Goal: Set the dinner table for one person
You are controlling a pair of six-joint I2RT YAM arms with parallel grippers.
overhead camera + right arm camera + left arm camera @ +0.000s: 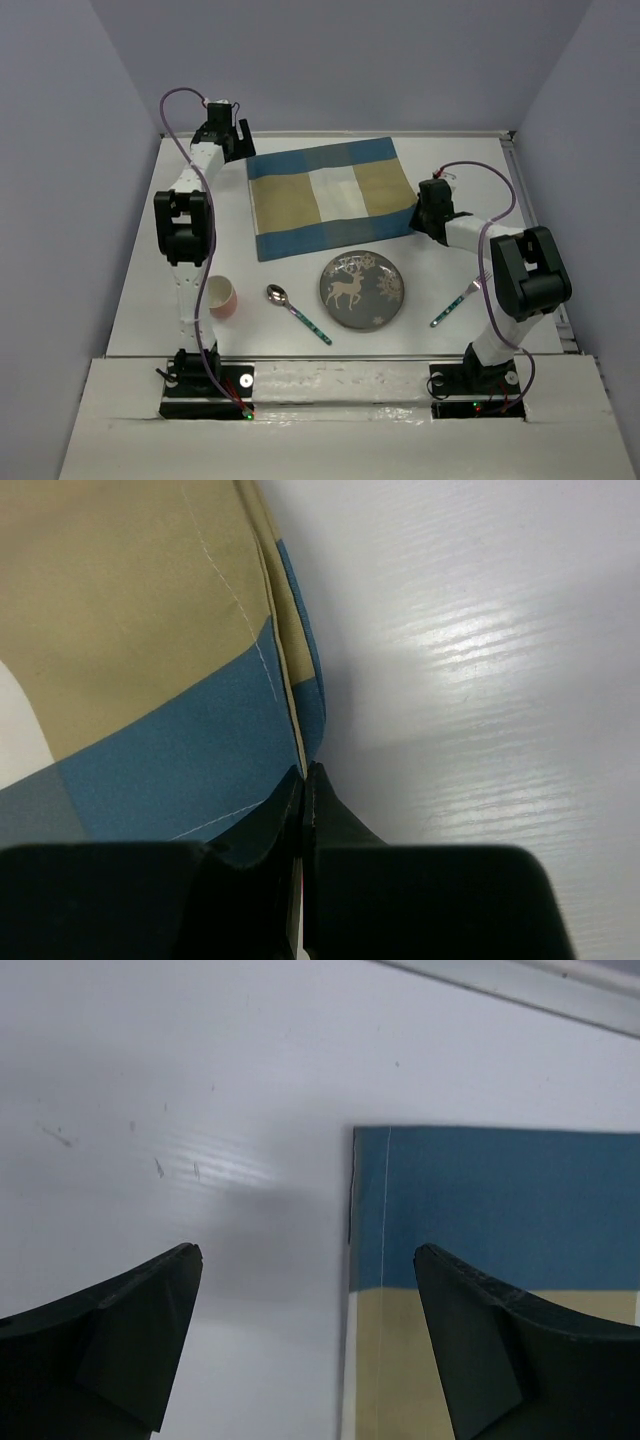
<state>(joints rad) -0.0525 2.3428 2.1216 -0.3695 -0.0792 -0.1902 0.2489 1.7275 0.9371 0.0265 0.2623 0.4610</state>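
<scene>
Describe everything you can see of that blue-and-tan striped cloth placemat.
The blue-and-tan striped cloth placemat is a rectangle with blue borders, tan panels and a white middle, stitched near the edges. It lies mostly flat and slightly askew on the far half of the white dinner table. The right gripper is shut on its near right corner, where the cloth puckers. The open left gripper hangs over its far left corner.

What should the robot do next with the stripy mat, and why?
Probably the left gripper should move nearer along the placemat's left edge, dip and close on the near left corner. Its fingers are open with the mat's edge between them, while the right gripper is pinched shut on the near right corner. Holding both corners, the arms could likely shift the mat without bunching it.
</scene>
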